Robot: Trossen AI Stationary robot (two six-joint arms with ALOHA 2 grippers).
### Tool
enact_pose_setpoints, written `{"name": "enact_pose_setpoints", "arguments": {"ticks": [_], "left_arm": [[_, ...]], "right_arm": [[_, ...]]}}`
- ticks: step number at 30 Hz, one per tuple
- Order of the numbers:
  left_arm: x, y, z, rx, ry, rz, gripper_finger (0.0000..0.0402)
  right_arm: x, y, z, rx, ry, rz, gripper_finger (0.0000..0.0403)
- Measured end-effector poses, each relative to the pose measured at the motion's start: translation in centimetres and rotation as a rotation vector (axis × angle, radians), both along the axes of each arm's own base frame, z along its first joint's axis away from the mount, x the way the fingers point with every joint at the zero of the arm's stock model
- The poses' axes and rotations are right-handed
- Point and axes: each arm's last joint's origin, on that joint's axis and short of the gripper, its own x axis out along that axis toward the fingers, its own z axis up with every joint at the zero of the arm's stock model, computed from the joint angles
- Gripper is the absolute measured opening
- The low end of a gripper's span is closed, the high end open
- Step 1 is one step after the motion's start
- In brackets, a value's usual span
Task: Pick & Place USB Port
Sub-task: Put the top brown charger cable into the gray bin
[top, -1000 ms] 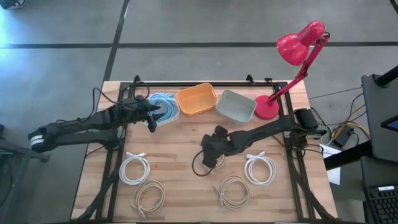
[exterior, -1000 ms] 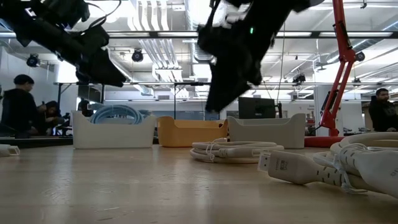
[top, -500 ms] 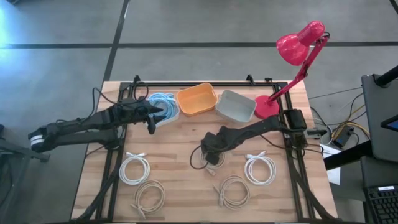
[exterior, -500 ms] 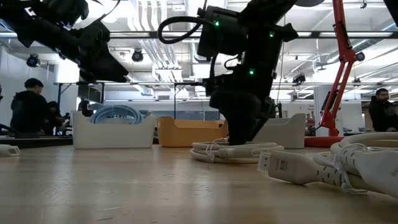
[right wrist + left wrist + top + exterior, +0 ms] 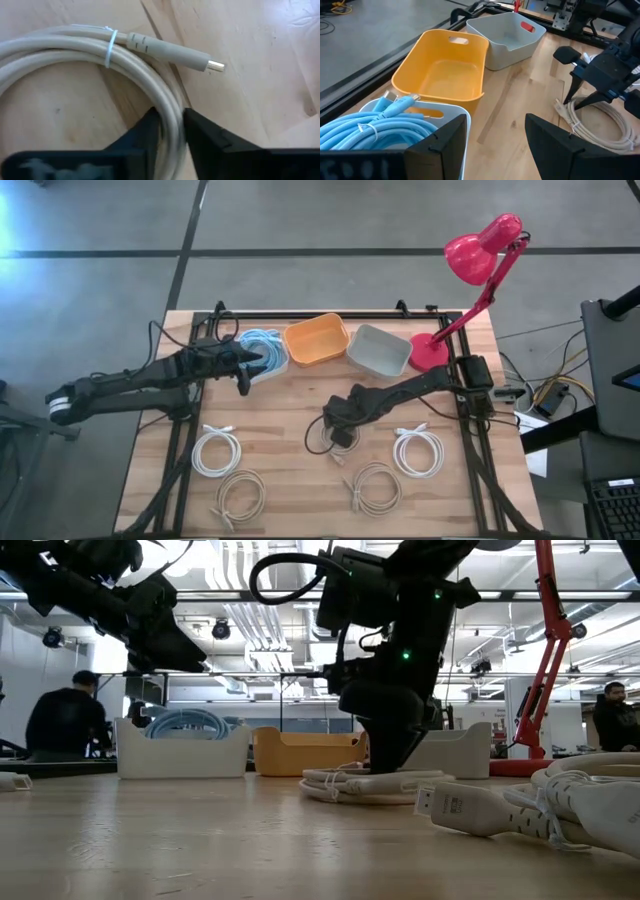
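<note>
No legible text, labels, brands or numbers in any view.
Only candidate is the printing on the pale USB plug (image 5: pixel 462 808) at the near right of the low view: dark marks on its face, too small to read. The bins, the cable coils and the red lamp (image 5: pixel 470 270) at the far right corner carry no readable marking.

The table (image 5: pixel 290 395) is pale wood grain. One bin (image 5: pixel 316 341) is orange, another (image 5: pixel 379 349) grey, and a white one (image 5: pixel 276 368) holds light-blue cable (image 5: pixel 262 346). The lamp (image 5: pixel 470 275) is pink (glossy), loose cable coils (image 5: pixel 217 450) off-white.
</note>
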Motion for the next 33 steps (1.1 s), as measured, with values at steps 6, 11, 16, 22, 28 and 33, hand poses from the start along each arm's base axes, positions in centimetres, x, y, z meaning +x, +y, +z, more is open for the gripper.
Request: {"name": "enact_pose_setpoints", "arguments": {"ticks": [6,11,16,22,28,33], "left_arm": [[0.0,0.0,0.0,-0.019,-0.007,0.009,0.0206],[0.0,0.0,0.0,-0.02,-0.007,0.009,0.0206],[0.0,0.0,0.0,-0.03,-0.01,0.014,0.0206],[0.0,0.0,0.0,-0.03,-0.008,0.018,0.0206],[0.0,0.0,0.0,-0.036,-0.01,0.024,0.0206],[0.0,0.0,0.0,-0.039,-0.011,0.026,0.0206]], "right_arm": [[0.0,0.0,0.2,0.015,-0.006,-0.008,0.0029],[0.1,0.2,1.2,0.018,-0.022,-0.001,0.0032],[-0.2,-0.1,3.9,-0.058,-0.071,-0.022,0.0033],[-2.1,-1.0,7.3,-0.251,-0.079,-0.074,0.0033],[-4.4,-3.1,10.4,-0.507,-0.125,-0.272,0.0033],[-5.6,-5.0,11.6,-0.618,-0.155,-0.388,0.0033]]}}
